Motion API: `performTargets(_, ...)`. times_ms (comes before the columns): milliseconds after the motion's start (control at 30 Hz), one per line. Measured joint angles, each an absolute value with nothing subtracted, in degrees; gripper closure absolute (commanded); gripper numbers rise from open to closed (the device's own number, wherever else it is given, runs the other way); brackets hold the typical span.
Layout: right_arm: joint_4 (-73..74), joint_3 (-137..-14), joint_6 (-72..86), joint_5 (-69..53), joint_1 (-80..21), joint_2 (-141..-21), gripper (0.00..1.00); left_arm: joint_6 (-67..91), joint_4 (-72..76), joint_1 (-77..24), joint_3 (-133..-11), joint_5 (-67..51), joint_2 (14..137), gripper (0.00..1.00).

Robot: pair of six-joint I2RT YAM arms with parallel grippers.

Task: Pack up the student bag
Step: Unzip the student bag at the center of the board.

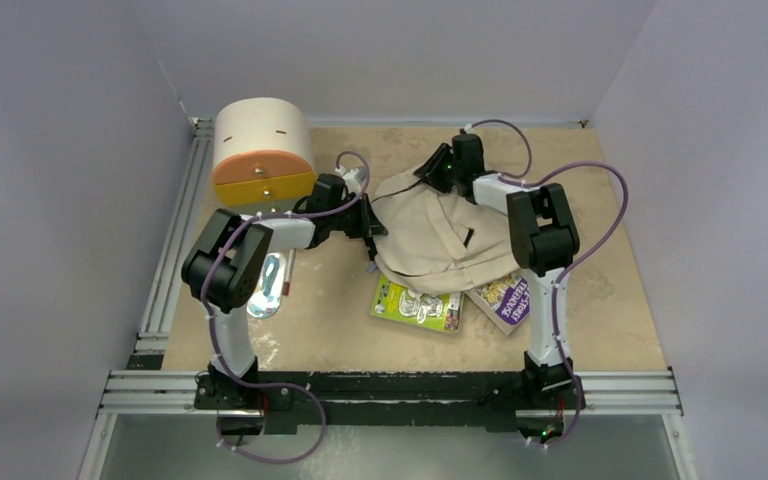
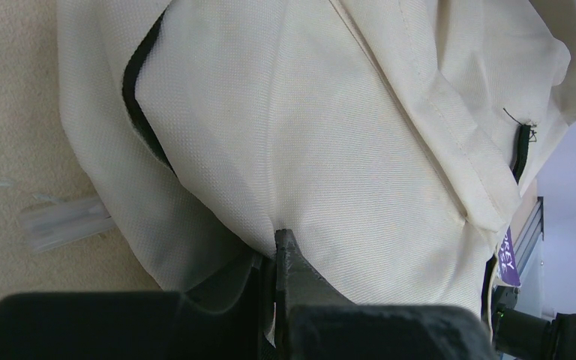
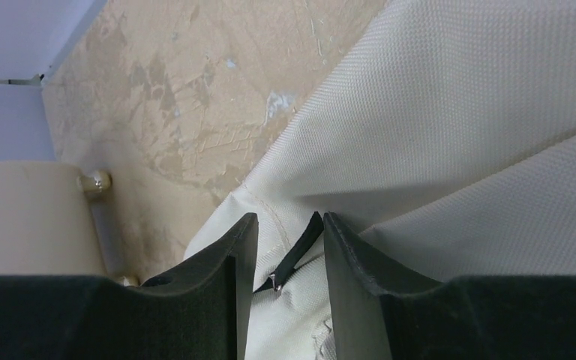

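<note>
The student bag (image 1: 440,235), cream fabric with black zipper lines, lies slumped in the middle of the table. My left gripper (image 1: 372,245) is at its left edge. In the left wrist view this gripper (image 2: 276,244) is shut on a fold of the bag's fabric (image 2: 360,165). My right gripper (image 1: 430,170) is at the bag's far corner. In the right wrist view it (image 3: 289,225) stands open astride a black zipper pull (image 3: 300,251), which lies close to the right finger. The fabric (image 3: 457,135) runs under both fingers.
A green book (image 1: 417,303) and a purple book (image 1: 505,298) lie partly under the bag's near edge. A cream drawer box (image 1: 262,155) with orange and yellow fronts stands at the back left. A clear plastic item (image 1: 272,285) lies by the left arm.
</note>
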State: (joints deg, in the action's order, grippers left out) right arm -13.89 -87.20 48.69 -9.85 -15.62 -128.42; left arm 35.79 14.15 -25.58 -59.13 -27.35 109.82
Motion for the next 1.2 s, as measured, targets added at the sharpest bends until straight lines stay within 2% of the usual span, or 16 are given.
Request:
performTargets(133,-13.96,-87.74,48.64,-9.96,-15.62,-128.75,0.62,35.79,14.15,-25.58,-59.13,-27.38,109.82,1.00)
performTargets(333,-14.83,-87.77,48.62,-11.25,-15.57,-129.10,0.71,35.77,14.15,-25.58,-59.13,-27.49,109.82,1.00)
performTargets(600,-15.79,-87.77,48.36,-12.19,-15.53,-129.82,0.94,35.77,14.15,-25.58,-59.13,-27.66,109.82,1.00)
performTargets(700,-16.23,-87.77,47.86,-12.91,-15.46,-129.95,1.00,35.77,14.15,-25.58,-59.13,-27.68,109.82,1.00)
performTargets(1200,-23.75,-85.62,44.36,-18.37,-16.43,-129.10,1.00,35.79,14.17,-25.58,-59.13,-28.03,109.82,1.00)
